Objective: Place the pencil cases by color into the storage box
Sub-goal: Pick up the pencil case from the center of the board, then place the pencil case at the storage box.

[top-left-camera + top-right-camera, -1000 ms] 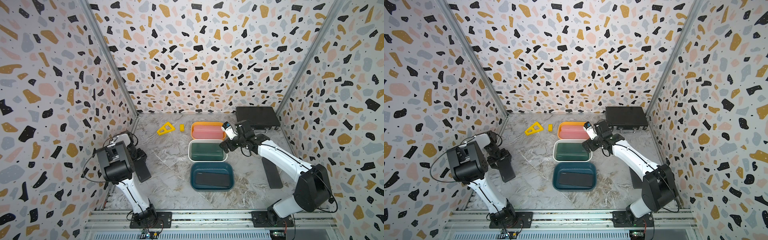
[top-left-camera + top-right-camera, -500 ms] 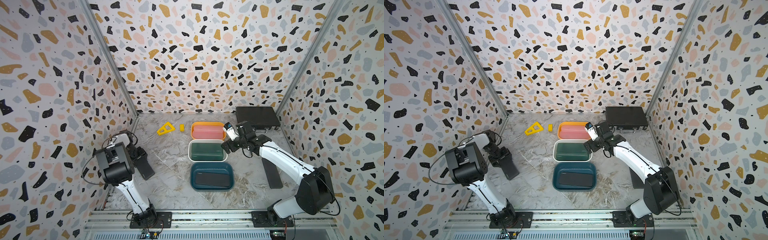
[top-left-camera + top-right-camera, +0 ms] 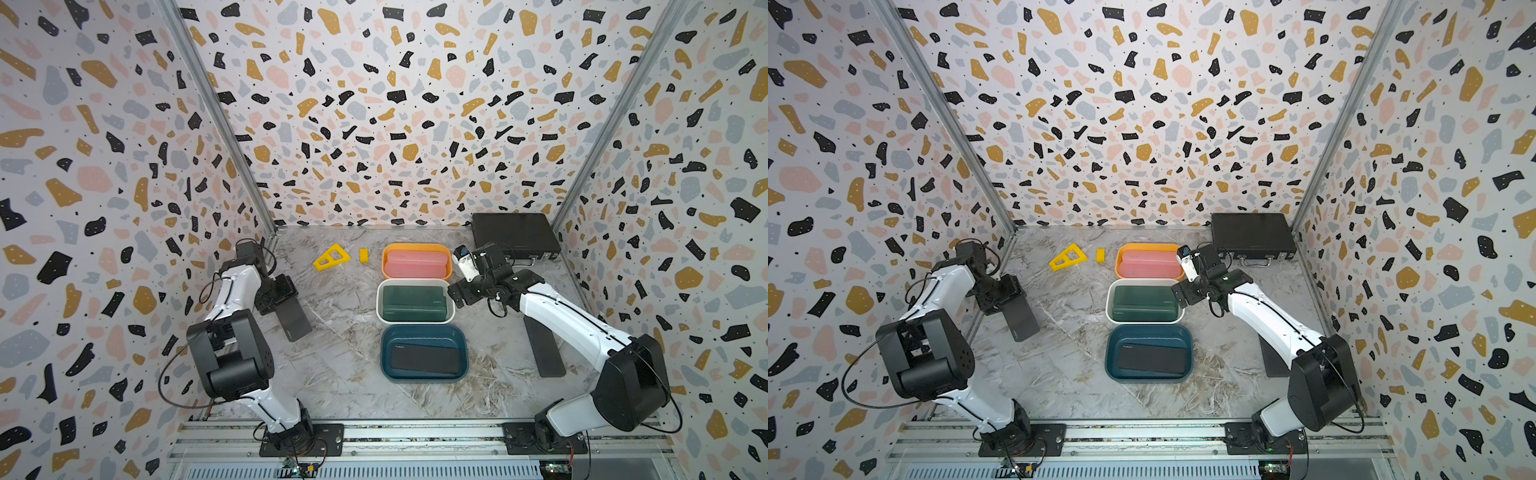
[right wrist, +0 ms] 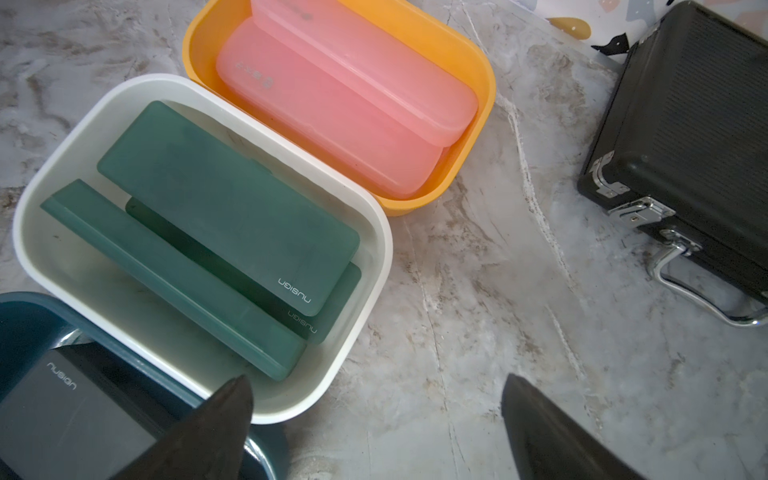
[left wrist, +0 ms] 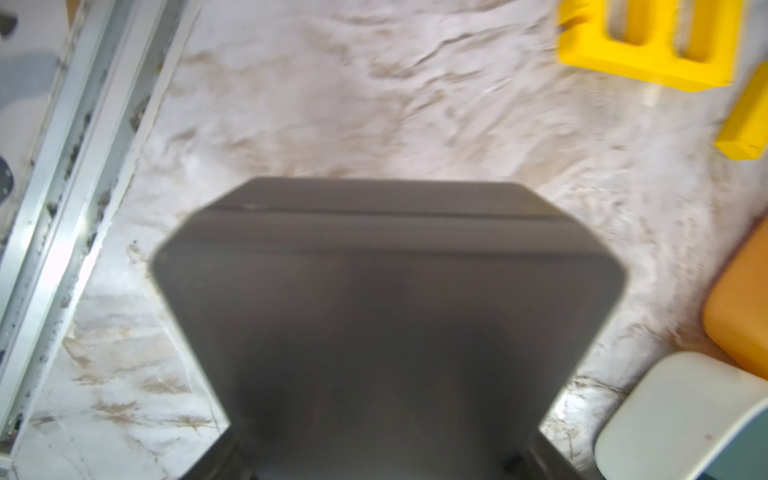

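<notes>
Leftward, left pincer [image 3: 286, 304] clamps black case [image 3: 297, 323]; open marble [image 3: 347, 336] beside.

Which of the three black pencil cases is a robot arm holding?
The black case clamped in the left gripper. The second black case lies in the dark blue tub, the third black case on the table beside the right arm.

Marble-pattern tabletop [image 3: 345, 374]. Three bins in a tight row down the middle: orange bin [image 3: 384, 259] at the back, white bin [image 3: 379, 303], dark blue bin [image 3: 424, 333] in front. Yellow triangular piece [image 3: 331, 257] and small yellow block [image 3: 363, 255] sit near the orange bin. Black briefcase [image 3: 513, 235] in the back right corner. Loose black pencil case [image 3: 546, 353] lies flat near the right edge.
</notes>
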Controlling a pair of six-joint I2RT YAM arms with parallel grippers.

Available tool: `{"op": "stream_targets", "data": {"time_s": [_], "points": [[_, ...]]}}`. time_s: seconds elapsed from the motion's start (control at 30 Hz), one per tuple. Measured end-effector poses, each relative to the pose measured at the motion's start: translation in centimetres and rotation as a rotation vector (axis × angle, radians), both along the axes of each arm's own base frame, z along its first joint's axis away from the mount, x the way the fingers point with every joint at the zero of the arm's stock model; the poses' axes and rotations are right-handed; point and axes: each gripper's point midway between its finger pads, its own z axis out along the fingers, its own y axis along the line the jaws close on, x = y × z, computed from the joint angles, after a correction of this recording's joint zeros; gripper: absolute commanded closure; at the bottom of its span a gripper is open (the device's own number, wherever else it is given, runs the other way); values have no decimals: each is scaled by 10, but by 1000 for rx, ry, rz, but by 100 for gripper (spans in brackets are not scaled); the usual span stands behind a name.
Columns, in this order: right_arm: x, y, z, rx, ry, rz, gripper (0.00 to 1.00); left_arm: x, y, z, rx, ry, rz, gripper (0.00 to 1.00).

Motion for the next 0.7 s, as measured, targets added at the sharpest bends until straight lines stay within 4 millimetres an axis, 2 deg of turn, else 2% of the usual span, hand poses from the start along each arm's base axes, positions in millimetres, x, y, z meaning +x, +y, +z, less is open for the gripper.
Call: {"op": "stream_targets", "data": {"time_s": [0.13,0.37,0.7], "points": [[0,-6,-2,-15,7,-40,2,10,-20,23,28,-86,-74,33],[1,-23,-1,-18,19,-128,2,20,-67,56,86,-214,-268,33],[4,-62,8,28,22,-293,2,9,-152,92,219,-347,-654,33]]}}
